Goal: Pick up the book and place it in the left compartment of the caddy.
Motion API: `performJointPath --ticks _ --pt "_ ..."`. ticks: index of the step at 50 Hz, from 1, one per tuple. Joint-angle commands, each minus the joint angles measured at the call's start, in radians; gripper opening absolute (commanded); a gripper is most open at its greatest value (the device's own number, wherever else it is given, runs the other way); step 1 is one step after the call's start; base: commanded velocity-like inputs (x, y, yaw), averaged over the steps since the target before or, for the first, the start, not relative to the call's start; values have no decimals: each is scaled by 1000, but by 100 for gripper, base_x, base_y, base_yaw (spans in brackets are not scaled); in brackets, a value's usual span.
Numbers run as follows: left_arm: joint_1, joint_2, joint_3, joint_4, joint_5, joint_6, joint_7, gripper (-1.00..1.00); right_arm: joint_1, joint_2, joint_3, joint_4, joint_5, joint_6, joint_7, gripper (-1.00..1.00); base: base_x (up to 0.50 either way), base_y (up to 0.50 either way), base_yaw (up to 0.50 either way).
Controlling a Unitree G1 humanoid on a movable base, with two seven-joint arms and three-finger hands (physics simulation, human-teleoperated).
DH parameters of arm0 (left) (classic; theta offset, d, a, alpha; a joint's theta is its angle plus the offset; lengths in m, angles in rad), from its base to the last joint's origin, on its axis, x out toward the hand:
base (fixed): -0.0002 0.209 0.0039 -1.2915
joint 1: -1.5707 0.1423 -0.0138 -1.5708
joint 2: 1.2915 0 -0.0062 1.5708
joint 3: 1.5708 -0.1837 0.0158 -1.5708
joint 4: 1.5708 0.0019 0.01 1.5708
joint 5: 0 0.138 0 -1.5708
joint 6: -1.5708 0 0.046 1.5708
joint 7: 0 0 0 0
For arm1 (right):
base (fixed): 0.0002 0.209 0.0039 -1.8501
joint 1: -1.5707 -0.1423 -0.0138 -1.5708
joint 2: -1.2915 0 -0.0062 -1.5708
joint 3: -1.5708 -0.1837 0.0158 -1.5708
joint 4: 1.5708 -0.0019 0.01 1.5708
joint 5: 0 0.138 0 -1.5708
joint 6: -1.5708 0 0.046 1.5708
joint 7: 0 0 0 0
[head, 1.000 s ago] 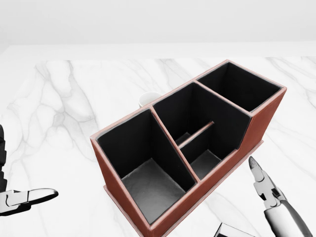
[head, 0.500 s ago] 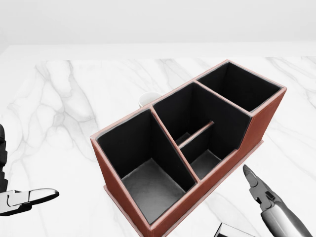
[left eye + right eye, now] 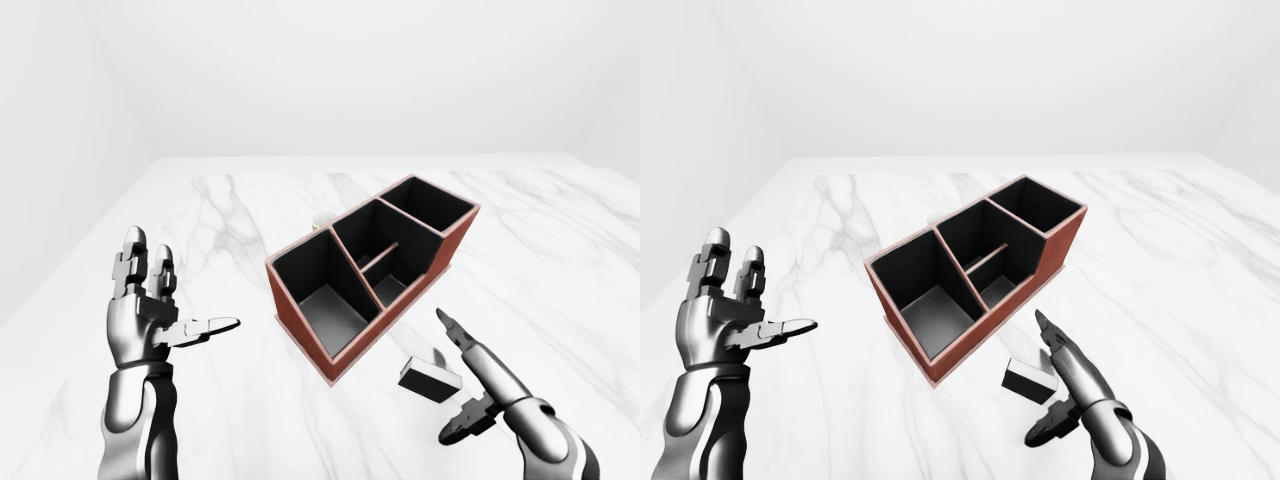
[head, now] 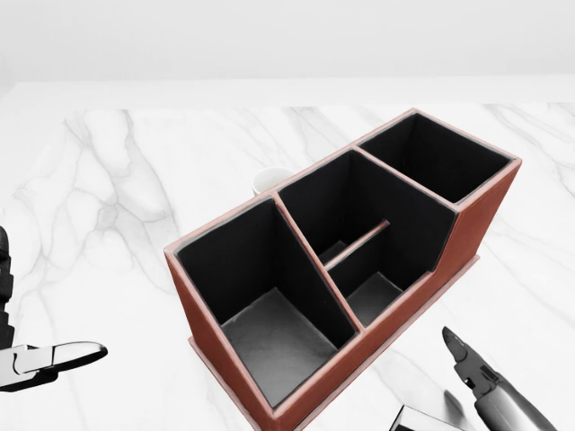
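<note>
White marble table throughout. Nearest, right hand has its fingers spread, just beside the book lying flat, not gripping. Left hand is spread and idle. Caddy beyond, left compartment empty. Step: reach. Next: close fingers round the book.

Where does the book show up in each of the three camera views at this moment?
Left-eye view: the book lies on the table at lower right, just below the caddy.
Head view: only a corner at the bottom edge.
Right-eye view: lower centre.
Shared landmark: the caddy's near long wall, directly above the book.
</note>
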Motion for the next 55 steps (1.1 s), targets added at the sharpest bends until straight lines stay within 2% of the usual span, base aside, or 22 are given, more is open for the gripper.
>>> performJointPath --ticks 1,13,20,37,55 --pt "2 -2 -3 -4 3 0 1 100 -30 -23 -5 35 -31 0 6 100 0 0 0" --pt "1 -2 -5 -3 4 0 3 100 -84 -58 -20 3 -81 0 6 100 0 0 0" --pt "0 -1 -6 1 6 0 3 100 -121 -81 -10 69 -74 0 6 100 0 0 0" --pt "0 0 0 9 4 0 3 100 -142 -119 -2 222 -25 0 6 100 0 0 0" --pt "-5 1 -5 15 8 0 7 100 -133 -127 -12 221 -44 0 6 100 0 0 0"
